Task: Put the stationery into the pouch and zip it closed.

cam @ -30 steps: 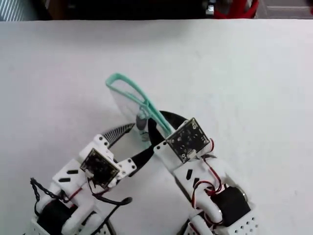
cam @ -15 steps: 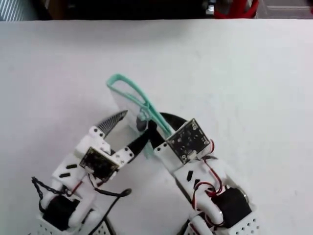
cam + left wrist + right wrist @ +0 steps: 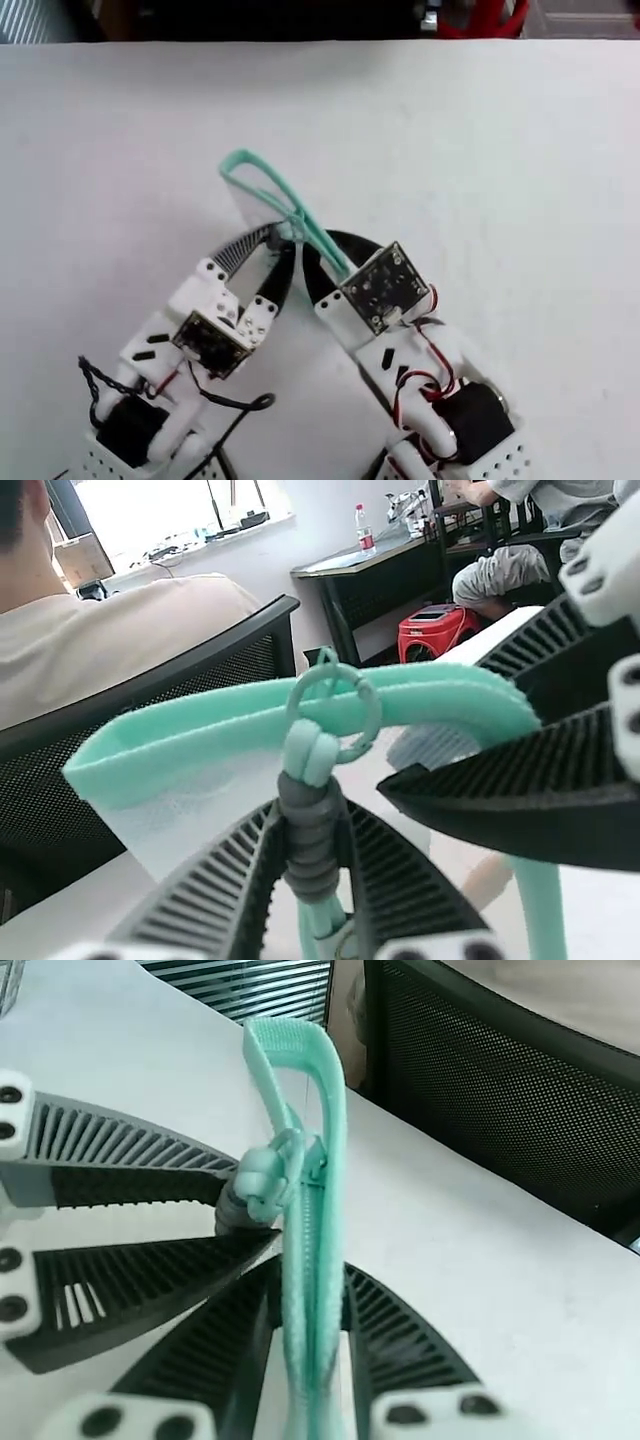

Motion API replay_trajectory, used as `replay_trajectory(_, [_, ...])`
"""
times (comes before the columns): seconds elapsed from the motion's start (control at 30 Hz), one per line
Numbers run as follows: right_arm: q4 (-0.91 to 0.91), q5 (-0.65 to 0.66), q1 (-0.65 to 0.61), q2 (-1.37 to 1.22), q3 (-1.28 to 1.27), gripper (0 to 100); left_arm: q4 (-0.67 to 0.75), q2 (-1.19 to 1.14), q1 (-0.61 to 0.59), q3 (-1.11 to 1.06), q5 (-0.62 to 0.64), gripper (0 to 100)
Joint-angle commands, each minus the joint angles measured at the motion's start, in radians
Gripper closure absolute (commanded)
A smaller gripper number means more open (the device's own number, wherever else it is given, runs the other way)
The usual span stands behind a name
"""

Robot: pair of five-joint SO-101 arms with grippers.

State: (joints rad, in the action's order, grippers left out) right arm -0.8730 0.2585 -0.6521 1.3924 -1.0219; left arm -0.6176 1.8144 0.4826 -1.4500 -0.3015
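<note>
Left gripper has closed on the zipper pull.

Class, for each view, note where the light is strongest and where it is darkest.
High view: table evenly bright, room beyond its far edge dark. Left wrist view: window glares white behind the pouch. Right wrist view: bright table, dark mesh chair.

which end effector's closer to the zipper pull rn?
Left. The left end effector pinches the zipper pull between its fingers. The right end effector clamps the teal edge of the pouch, just beside the pull.
</note>
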Motion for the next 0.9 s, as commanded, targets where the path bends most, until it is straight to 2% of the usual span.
replay_trajectory(0.0, [-0.015, 0.005, -0.028, -0.005, -0.021, 97.7, 0.023, 0.008, -0.007, 0.071, -0.005, 98])
replay_trajectory(0.17, [-0.015, 0.041, -0.027, -0.005, -0.043, 97.7, 0.021, 0.005, -0.047, 0.178, -0.005, 98])
replay_trajectory(0.4, [-0.021, 0.044, 0.035, -0.004, -0.052, 97.7, 0.032, 0.004, -0.213, 0.235, -0.006, 98])
replay_trajectory(0.63, [-0.015, 0.037, 0.036, -0.004, -0.066, 97.7, 0.071, -0.093, -0.357, 0.241, -0.107, 98])
replay_trajectory(0.87, [-0.015, 0.037, 0.036, -0.004, -0.075, 97.7, 0.287, -0.341, -0.515, 0.249, -0.103, 98])
